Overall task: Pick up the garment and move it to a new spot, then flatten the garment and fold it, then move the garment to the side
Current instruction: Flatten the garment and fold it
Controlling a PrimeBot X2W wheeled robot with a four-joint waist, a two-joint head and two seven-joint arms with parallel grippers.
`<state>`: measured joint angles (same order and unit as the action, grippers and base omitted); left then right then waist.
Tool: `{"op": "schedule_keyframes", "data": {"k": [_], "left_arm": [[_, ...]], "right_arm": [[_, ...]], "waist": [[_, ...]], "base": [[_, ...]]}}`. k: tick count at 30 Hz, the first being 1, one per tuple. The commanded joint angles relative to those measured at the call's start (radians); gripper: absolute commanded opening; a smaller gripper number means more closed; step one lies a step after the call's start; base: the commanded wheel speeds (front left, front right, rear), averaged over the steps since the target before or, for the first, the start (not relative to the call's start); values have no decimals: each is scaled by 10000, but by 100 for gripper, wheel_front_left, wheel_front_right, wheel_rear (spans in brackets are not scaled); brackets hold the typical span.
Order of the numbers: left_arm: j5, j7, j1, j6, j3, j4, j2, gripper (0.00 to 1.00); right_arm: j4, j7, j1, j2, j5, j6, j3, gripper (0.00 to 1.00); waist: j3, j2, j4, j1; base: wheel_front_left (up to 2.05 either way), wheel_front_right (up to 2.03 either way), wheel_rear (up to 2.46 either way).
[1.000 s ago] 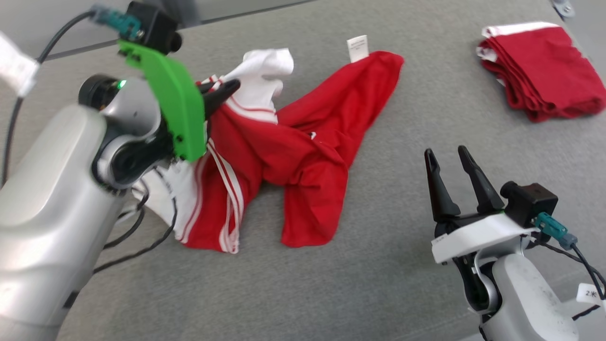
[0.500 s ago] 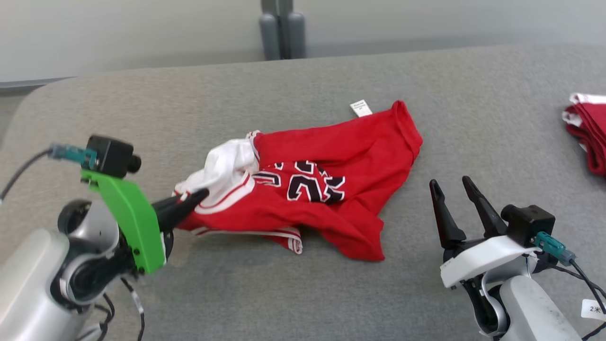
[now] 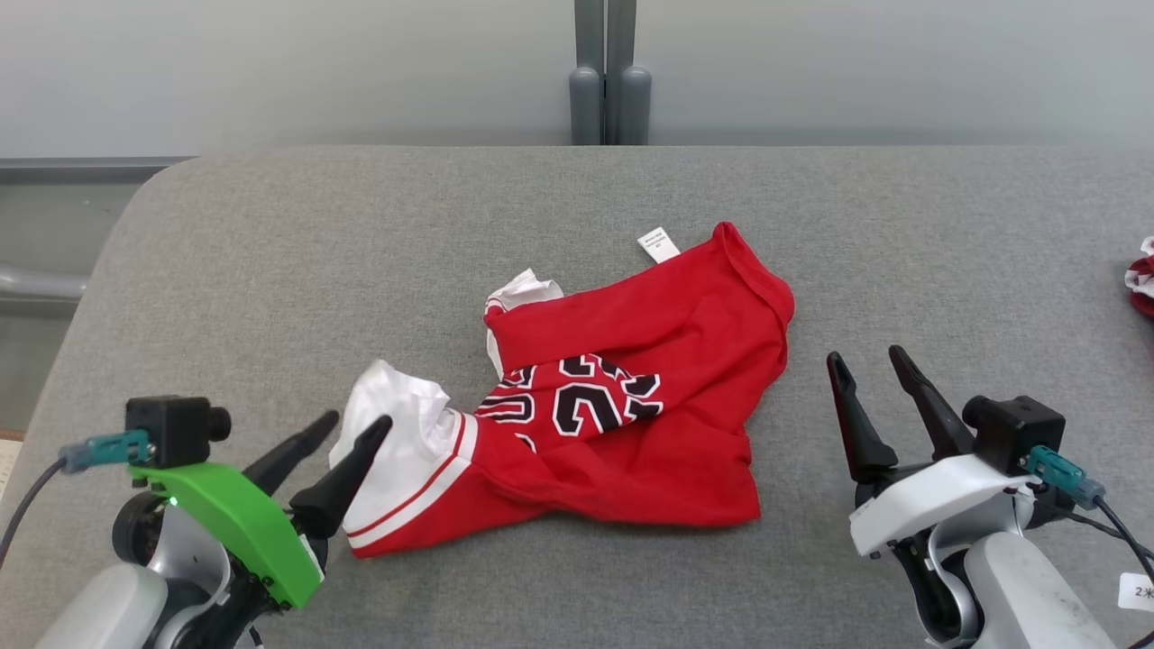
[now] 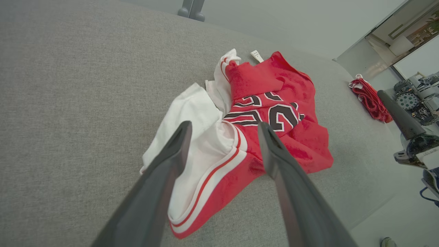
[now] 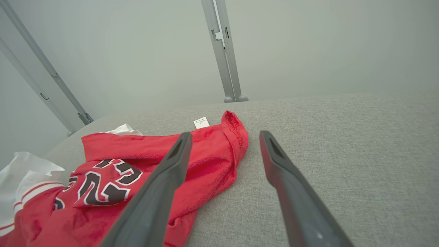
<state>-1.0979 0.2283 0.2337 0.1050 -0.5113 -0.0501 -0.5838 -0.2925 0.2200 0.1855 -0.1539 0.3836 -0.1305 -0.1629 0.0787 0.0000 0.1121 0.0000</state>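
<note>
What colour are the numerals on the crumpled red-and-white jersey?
Black numerals with white outlines on the red jersey; clearest in the left wrist view.

Red garment (image 3: 694, 361): big black numerals (image 3: 577, 407) w/ white outline, creased & partly folded under. One "2" is clear; next digit is 2 or 3, can't tell which. White label (image 3: 659, 244) at its far edge: print too small to read. White tag (image 3: 1136, 592), lower-right corner of head view: "2", rest cut off.
</note>
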Motion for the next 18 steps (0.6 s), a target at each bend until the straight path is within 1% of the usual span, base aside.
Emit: {"op": "schedule_keyframes", "data": {"k": [1,5,6,10,13,15,18], "left_arm": [[392,-542,-309,-125,107,116,68,100],[1455,-2299,-760,-849,437,382,349,100],[1678,-2770,-916,-1075,505,435,489,100],[2394,-4234,-1373,-1751,633,418,1092,100],[3049,-4673,-1503,-2013,523,164,1385,100],[3387,-4789,-1465,-2059,459,21,1624,100],[3740,-4866,-1319,-2112,444,-175,1836,100]], "right_arm": [[25,-30,-172,-64,11,-4,70,100],[72,-33,-198,-40,-17,-4,126,100],[73,-35,-242,-24,-21,-4,135,100],[28,-54,-326,15,8,-4,184,100],[3,-102,-356,12,40,-4,195,100],[-39,-155,-285,-47,82,-4,176,100],[-197,-344,-55,-153,191,-4,57,100]], "waist": [[-16,0,-37,0],[-41,0,-168,0],[-50,0,-198,0],[-17,0,-236,0],[29,0,-179,0],[67,0,-97,0],[101,0,38,0]], "base": [[0,0,0],[0,0,0],[0,0,0],[0,0,0],[0,0,0],[0,0,0],[0,0,0]]}}
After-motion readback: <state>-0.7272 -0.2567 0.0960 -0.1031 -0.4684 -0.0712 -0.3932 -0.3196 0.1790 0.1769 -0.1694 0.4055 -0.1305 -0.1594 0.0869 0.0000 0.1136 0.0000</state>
